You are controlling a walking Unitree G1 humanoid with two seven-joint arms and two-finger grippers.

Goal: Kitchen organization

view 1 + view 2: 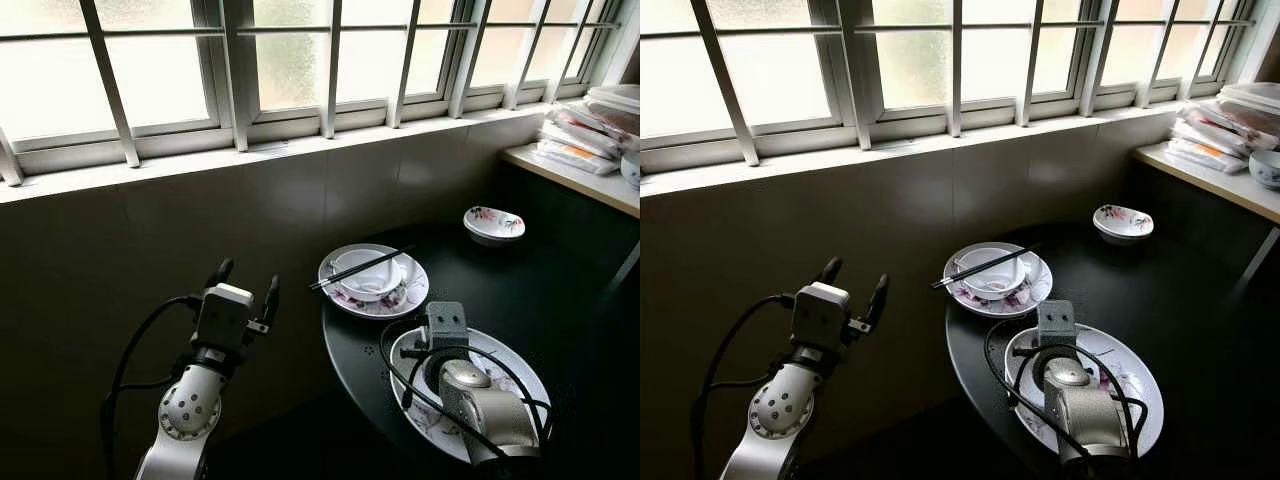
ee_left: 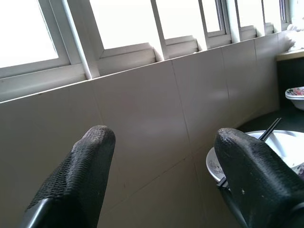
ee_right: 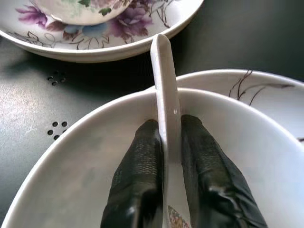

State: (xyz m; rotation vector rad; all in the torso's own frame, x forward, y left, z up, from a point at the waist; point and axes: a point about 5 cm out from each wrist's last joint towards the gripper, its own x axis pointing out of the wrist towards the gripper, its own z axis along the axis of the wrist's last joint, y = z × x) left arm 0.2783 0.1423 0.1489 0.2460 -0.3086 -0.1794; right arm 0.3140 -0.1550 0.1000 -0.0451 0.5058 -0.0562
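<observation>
My right gripper (image 3: 166, 130) is shut on the handle of a white ceramic spoon (image 3: 164, 90), held low over a plain white dish (image 3: 71, 156). That arm's wrist (image 1: 446, 330) hangs above the oval white plate (image 1: 520, 375) at the near edge of the black round table (image 1: 520, 290). Beyond it lies a round floral plate (image 1: 410, 293) carrying a white bowl (image 1: 366, 272) with black chopsticks (image 1: 360, 267) laid across it. A small floral bowl (image 1: 494, 223) sits farther back. My left gripper (image 1: 246, 283) is open and empty, raised beside the table facing the tiled wall.
A tiled wall (image 1: 150, 250) under barred windows (image 1: 300, 70) runs behind the table. At the right, a light counter (image 1: 575, 175) holds stacked packages (image 1: 585, 130) and a bowl (image 1: 632, 168). Dark floor lies between my left arm and the table edge.
</observation>
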